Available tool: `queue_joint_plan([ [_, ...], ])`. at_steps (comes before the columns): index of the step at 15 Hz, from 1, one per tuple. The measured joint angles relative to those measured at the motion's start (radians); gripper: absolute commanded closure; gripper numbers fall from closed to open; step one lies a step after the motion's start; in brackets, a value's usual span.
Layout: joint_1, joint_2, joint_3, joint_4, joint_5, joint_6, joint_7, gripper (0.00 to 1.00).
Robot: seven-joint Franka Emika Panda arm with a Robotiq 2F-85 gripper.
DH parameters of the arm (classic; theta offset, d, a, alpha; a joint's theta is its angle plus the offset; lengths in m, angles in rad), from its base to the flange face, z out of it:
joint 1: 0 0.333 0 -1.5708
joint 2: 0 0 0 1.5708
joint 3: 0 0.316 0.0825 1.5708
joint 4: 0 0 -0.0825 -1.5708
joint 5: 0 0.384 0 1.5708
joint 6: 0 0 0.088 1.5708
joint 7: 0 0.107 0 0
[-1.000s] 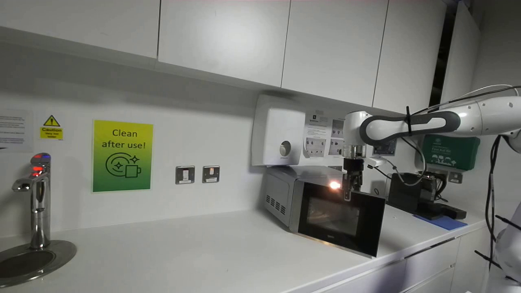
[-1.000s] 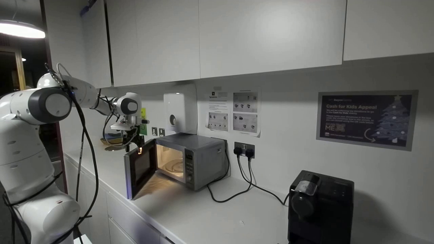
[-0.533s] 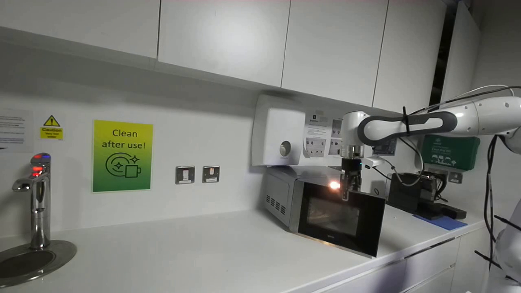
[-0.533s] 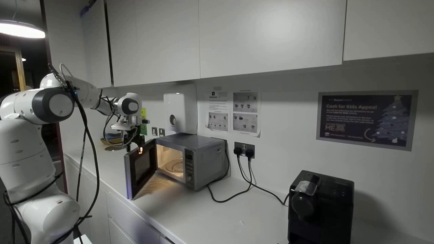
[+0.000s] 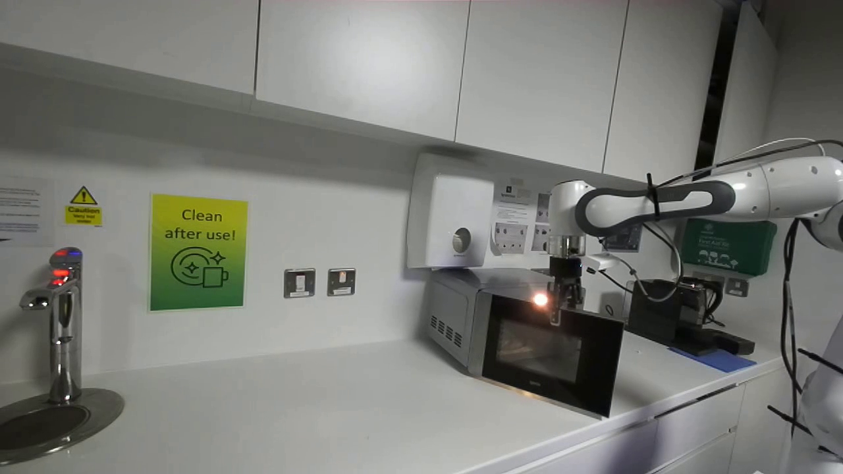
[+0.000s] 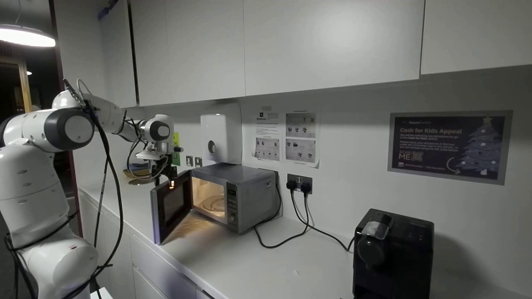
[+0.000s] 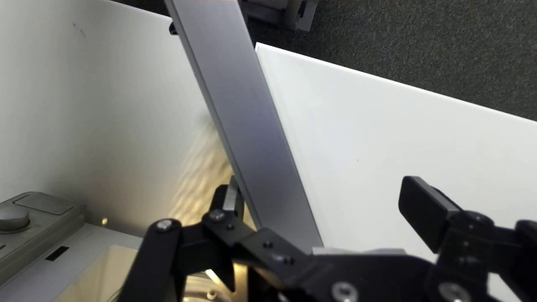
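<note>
Wrist view: we see the black, two-fingered metal claw (image 7: 327,200) spread wide, straddling the top edge of the flat silver-grey microwave door (image 7: 251,117), which lies nearer one finger (image 7: 230,197). Below the claw we note the smooth white countertop (image 7: 356,147); beside it, in an exterior view, the boxy grey microwave (image 6: 249,195).

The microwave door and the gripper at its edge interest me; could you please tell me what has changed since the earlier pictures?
In an exterior view, the gripper has shifted slightly left, and the microwave door has swung a touch wider open. The open fingers stand on either side of the door; no grasp or release shows. The microwave body and coffee machine stayed put.
</note>
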Motion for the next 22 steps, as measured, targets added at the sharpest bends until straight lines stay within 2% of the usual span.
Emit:
queue_joint_plan([
  [22, 0.045, 0.042, 0.022, 0.034, 0.0, 0.0, 0.02, 0.0],
])
